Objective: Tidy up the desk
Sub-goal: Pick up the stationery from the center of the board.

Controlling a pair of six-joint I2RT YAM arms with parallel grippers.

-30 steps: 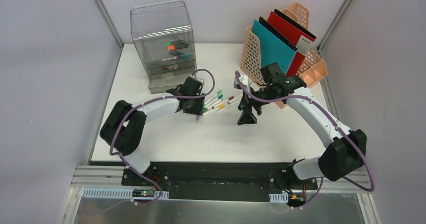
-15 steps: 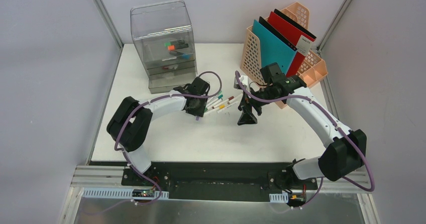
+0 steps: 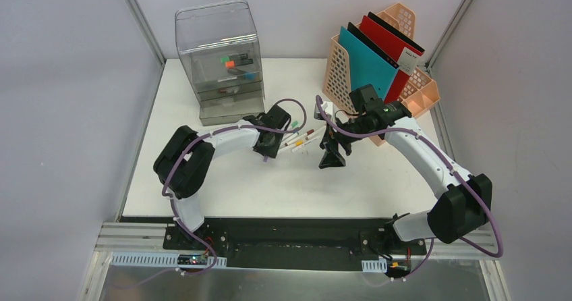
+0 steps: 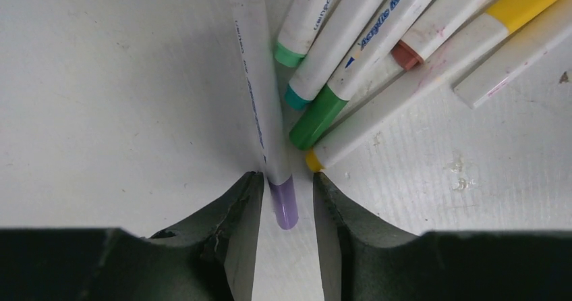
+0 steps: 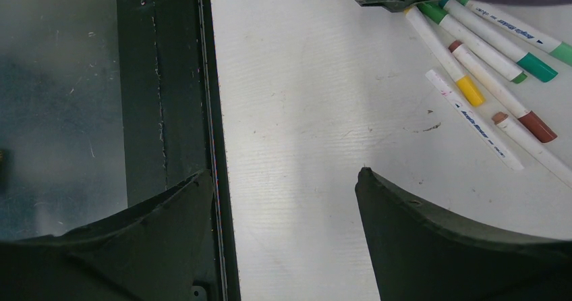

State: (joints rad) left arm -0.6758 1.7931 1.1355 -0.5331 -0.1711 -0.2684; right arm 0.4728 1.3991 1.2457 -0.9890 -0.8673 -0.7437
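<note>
Rail (image 3: pixel 283 221) nearest, white desk (image 3: pixel 222 179) beyond, under everything; two pincers above: right gripper (image 5: pixel 287 179) spread wide, empty; left gripper (image 4: pixel 288 179) slightly parted astride one purple marker (image 4: pixel 253 85), not pinching; seven markers (image 4: pixel 378 51) alongside; farthest, drawer unit (image 3: pixel 219 58) containing pens (image 3: pixel 233 61); rack (image 3: pixel 337 71) containing folders (image 3: pixel 367 61).

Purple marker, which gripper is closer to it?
Left. The left gripper straddles the purple marker at its cap; the right gripper hangs open off to the right, above the desk.

Markers (image 3: pixel 303 136) lie between a clear drawer unit (image 3: pixel 219 61) and a peach file rack (image 3: pixel 336 71).
</note>
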